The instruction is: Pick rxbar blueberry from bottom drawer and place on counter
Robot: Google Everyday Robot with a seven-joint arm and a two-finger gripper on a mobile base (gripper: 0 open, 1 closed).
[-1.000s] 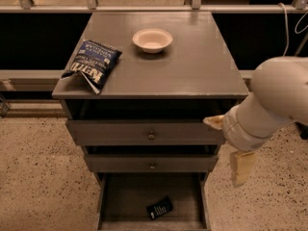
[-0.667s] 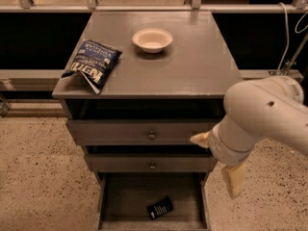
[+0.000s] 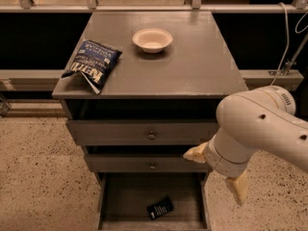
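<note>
We judge that the task is at its first step, the reach. The bar (image 3: 160, 208) is not yet picked. It lies flat and a little slanted on the floor of the open bottom drawer (image 3: 126, 196), near the front edge and to the right of its middle, touching nothing else.

The hand (image 3: 212, 179) hangs in front of the cabinet on its right side, at the level of the second drawer (image 3: 120, 163) and above the right rim of the bottom one. Its two pale fingers (image 3: 195, 154) stand wide apart and hold nothing. The bar is at about 8 o'clock from the hand, lower and apart from it.

We think the next move calls for lowering the hand into the drawer, keeping the fingers downward and bringing them to both long sides of the thin wrapper. The drawer walls leave little room, so the approach must be steep and careful.

The counter (image 3: 202, 71) is grey and flat. A chip bag (image 3: 91, 64) rests at its 9 o'clock edge, one corner over the rim, and a small bowl (image 3: 152, 39) stands toward 12 o'clock. The part from 3 to 6 o'clock carries nothing, which seems a good place for the bar.

Around the cabinet there is a speckled floor (image 3: 38, 177), and a cable (image 3: 284, 32) hangs at the right.
</note>
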